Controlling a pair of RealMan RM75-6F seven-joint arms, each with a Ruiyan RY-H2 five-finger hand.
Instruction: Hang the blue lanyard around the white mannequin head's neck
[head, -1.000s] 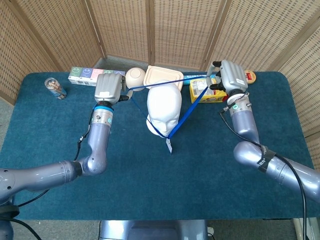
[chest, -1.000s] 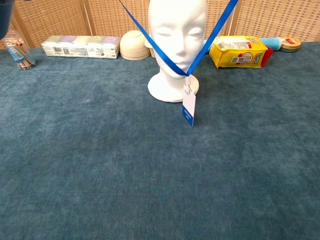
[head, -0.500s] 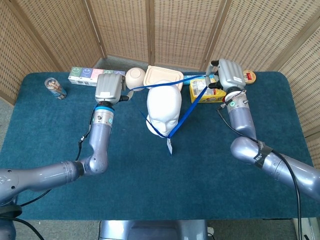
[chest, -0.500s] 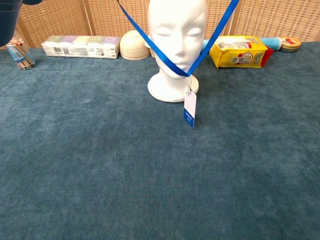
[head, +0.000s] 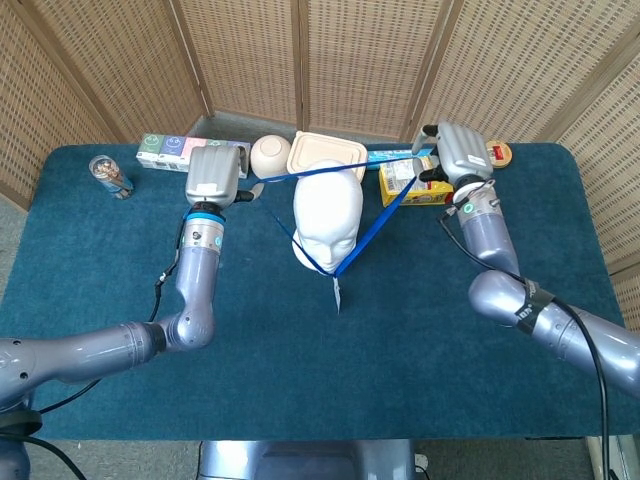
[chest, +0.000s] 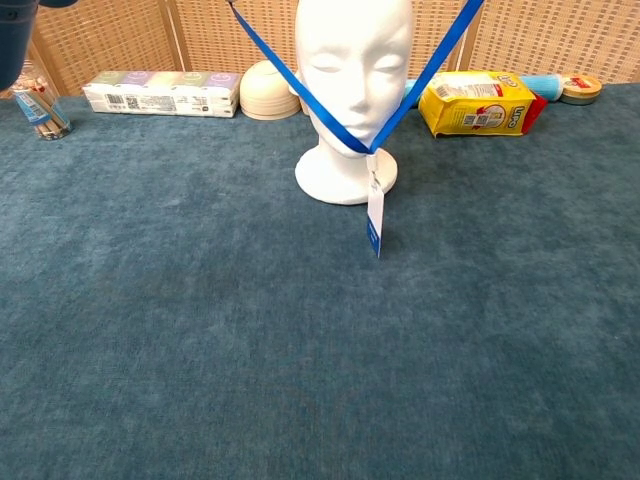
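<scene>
Both arms are glossy silver-grey tubes with rounded, bulbous elbow joints. The left hand (head: 213, 175) and right hand (head: 457, 152) have boxy light-grey backs and dark fingers. A blue ring circles the left wrist; a small green mark dots the right wrist. Thin black cables trail beside each forearm, and a black band wraps the right arm.

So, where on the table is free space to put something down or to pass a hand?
The wide blue cloth in front of the mannequin head is bare. The back edge is crowded: long box, bowl, yellow packet. Around the head, the lanyard stretches to the left hand and the right hand.
</scene>
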